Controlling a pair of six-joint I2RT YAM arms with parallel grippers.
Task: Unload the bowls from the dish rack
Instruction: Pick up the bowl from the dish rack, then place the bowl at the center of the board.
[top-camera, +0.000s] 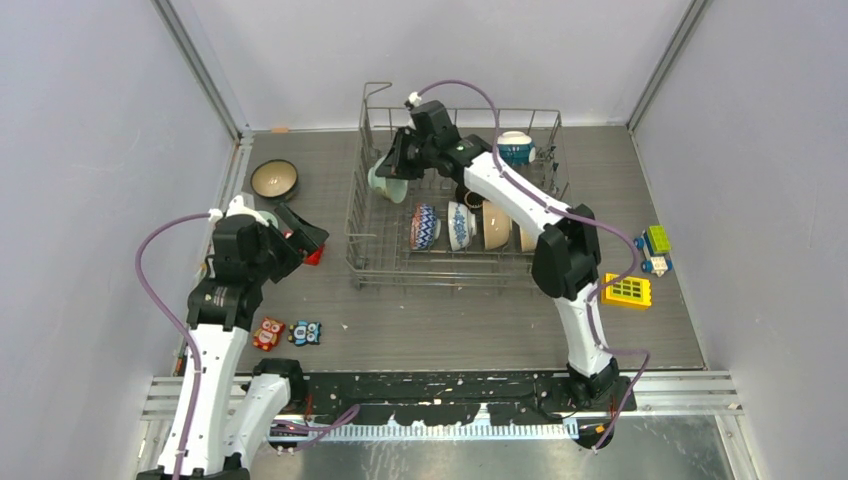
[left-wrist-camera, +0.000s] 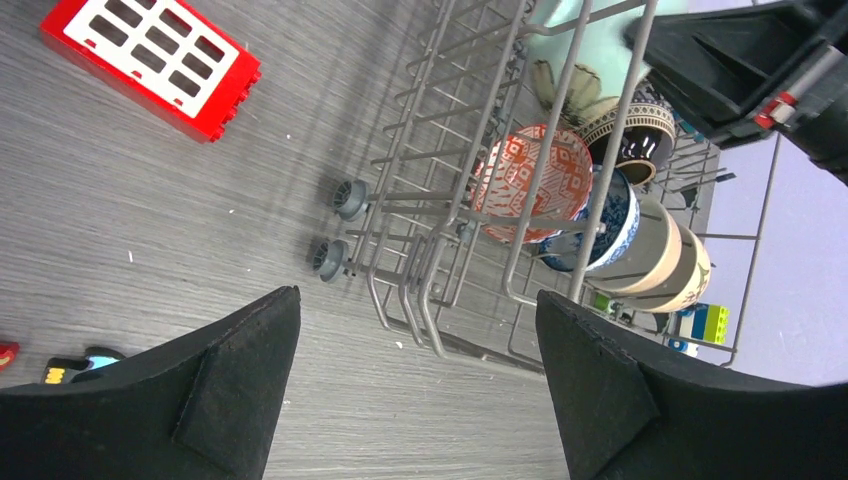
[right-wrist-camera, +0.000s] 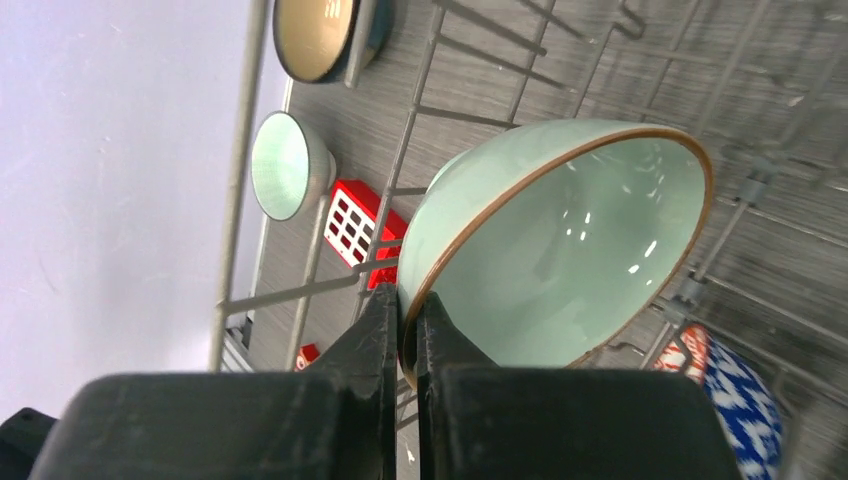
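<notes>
Gripping a pale green bowl (right-wrist-camera: 560, 250) by its rim, pinched tight in the closed right gripper (right-wrist-camera: 408, 310), tipped on its side among the wires of the dish rack (top-camera: 455, 272). Near that gripper, standing in the rack: a red patterned bowl (top-camera: 423, 227) and a blue-and-white bowl (top-camera: 460, 225). Well apart, the left gripper (left-wrist-camera: 415, 310) spread wide, holding nothing, rack just ahead of it.

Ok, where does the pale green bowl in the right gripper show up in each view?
Top external: pale green bowl at the dish rack's left side.
Left wrist: top edge, behind rack wires.
Right wrist: centre, rim pinched by the right gripper.
Shared landmark: red window block, on the table left of the rack.
</notes>
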